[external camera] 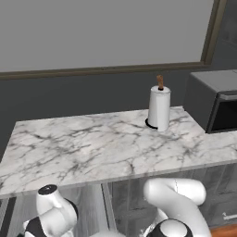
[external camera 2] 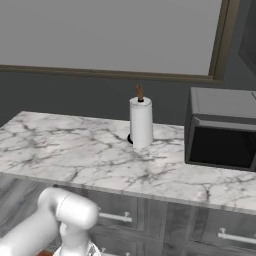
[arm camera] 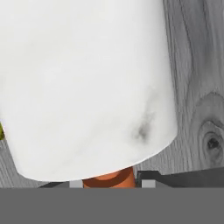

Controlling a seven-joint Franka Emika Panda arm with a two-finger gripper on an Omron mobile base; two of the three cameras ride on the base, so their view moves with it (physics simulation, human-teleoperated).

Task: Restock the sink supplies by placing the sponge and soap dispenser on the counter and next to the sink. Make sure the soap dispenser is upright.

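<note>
Two base cameras look over the arm at a marble table [external camera: 92, 143] below a grey wall. In the left base view a white paper-towel roll [external camera: 159, 109] with a brown spindle stands upright near the back edge of the table, and a dark microwave [external camera: 215, 104] sits to its right, near but apart from it. The arm [external camera: 178, 203] bends low in front of the table edge, before grey cabinet fronts. In the right base view the same roll [external camera 2: 141, 122] stands upright on the table [external camera 2: 75, 150], with the microwave [external camera 2: 222, 130] at its right, apart from it. Grey drawers [external camera 2: 150, 220] with metal handles run under the table edge, and the arm [external camera 2: 60, 220] goes down at the lower left. In the hand view the soap dispenser [arm camera: 87, 87] is very close to the camera: a pale grey-white cylinder with an orange pump part [arm camera: 109, 178] at the bottom of the picture. It lies against a grey wood-grain surface [arm camera: 197, 87]. A small yellow-green bit shows at the left edge, too small to tell what it is. Of the end effector [arm camera: 111, 183] a dark finger shows on each side of the orange part, but I cannot tell if it is spread or pinching the dispenser.
</note>
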